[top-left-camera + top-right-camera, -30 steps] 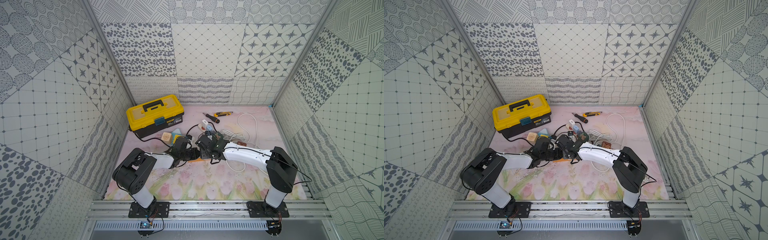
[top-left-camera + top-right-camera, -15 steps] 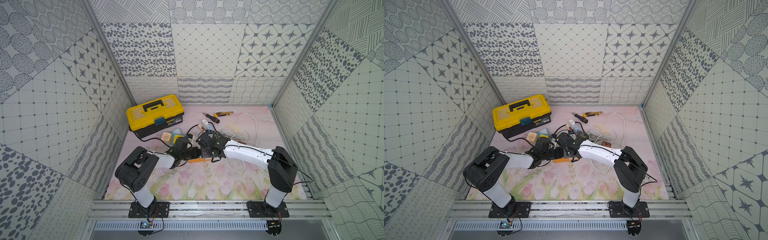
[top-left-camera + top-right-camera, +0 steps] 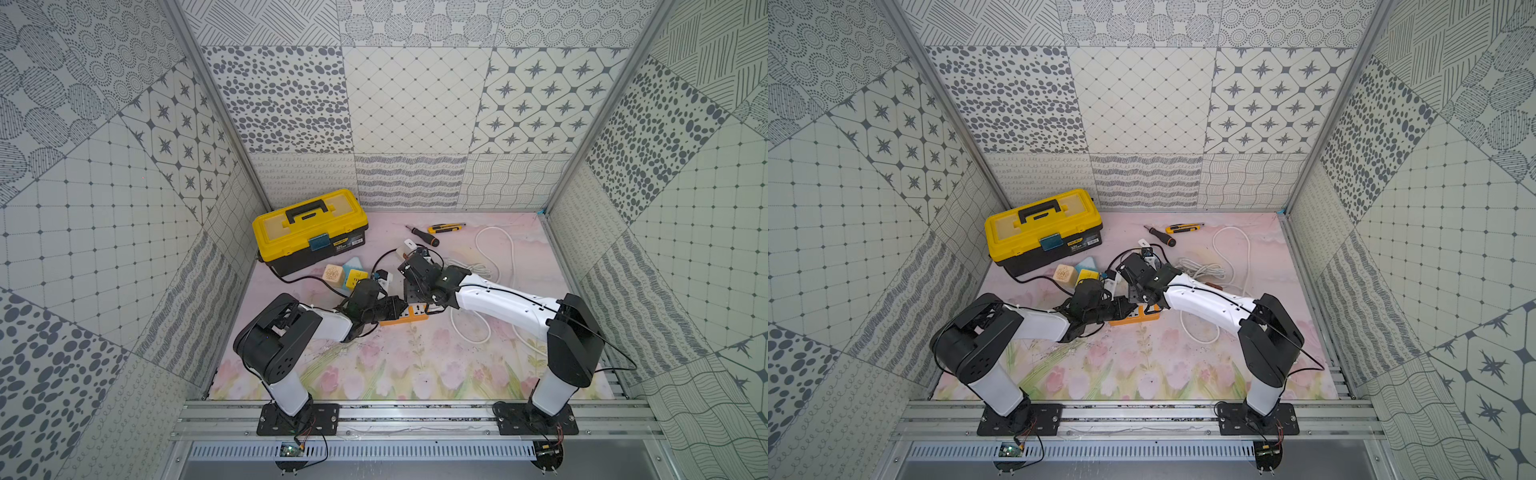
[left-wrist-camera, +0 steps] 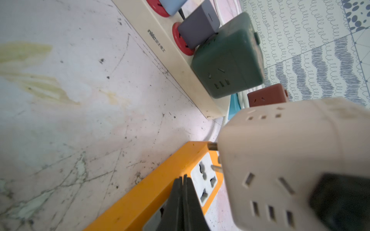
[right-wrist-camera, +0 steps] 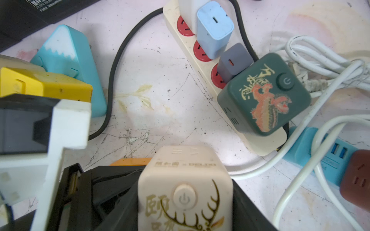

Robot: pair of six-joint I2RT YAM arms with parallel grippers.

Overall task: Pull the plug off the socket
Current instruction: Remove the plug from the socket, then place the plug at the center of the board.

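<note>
Crowding the mat's (image 3: pixel 415 374) middle in both top views, left gripper (image 3: pixel 394 309) and right gripper (image 3: pixel 1138 297) meet over the orange strip (image 3: pixel 409 319); bare mat lies toward the rail (image 3: pixel 415 411); toolbox (image 3: pixel 1042 228) well apart. Left wrist: black fingers (image 4: pixel 174 200) pinched together on the strip's smooth plastic; cream cube plug (image 4: pixel 290 160) tilted, prongs (image 4: pixel 212 146) bared beside the socket (image 4: pixel 204 180); green cube (image 4: pixel 228 58) near. Right wrist: fingers (image 5: pixel 246 204) clamp the plug's sides; white cable (image 5: pixel 300 156) loops beside.

1. plug (image 5: pixel 184 180): cream cube adapter with a gold antler print and round power button on top, slots in its sides. Lifted and tilted, with metal prongs (image 4: pixel 212 146) bared just beside the outlet face (image 4: pixel 206 180).
2. socket strip (image 3: pixel 409 319): orange bar with a white outlet face, lying flat near the centre of the table (image 3: pixel 415 374).
</note>
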